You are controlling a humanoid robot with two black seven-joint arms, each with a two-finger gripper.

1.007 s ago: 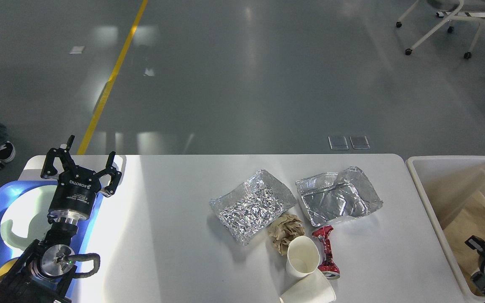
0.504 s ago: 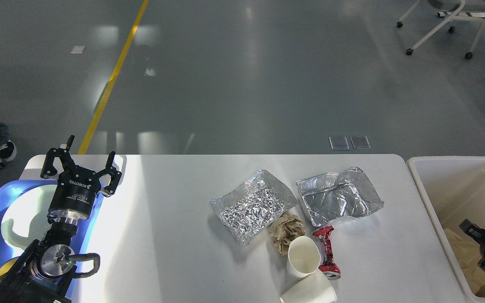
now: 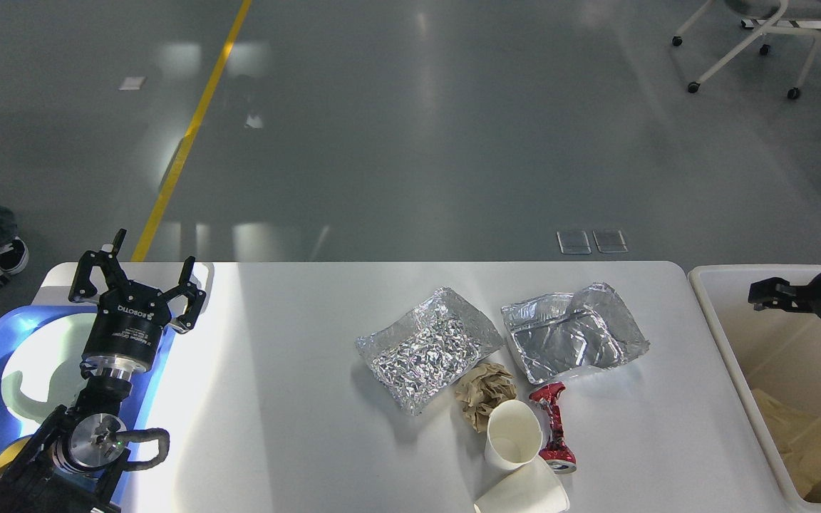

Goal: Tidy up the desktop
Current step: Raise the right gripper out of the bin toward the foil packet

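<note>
With its fingers unreadable, the right gripper (image 3: 758,294) is hanging over the bin (image 3: 710,313) off the table's (image 3: 296,427) right edge, the left gripper (image 3: 138,279) is spreading its fingers at the far-left corner, and reaching the foil tray (image 3: 573,342) looks next.

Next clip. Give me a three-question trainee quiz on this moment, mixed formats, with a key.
1. True or false: the left gripper is open.
2. What lies in the beige bin? A) crushed can B) brown paper bag C) foil tray
3. Fill in: the crushed red can lies on the white desktop right beside a paper ____.

Key: 1 true; 2 B, the brown bag; 3 cup.
</note>
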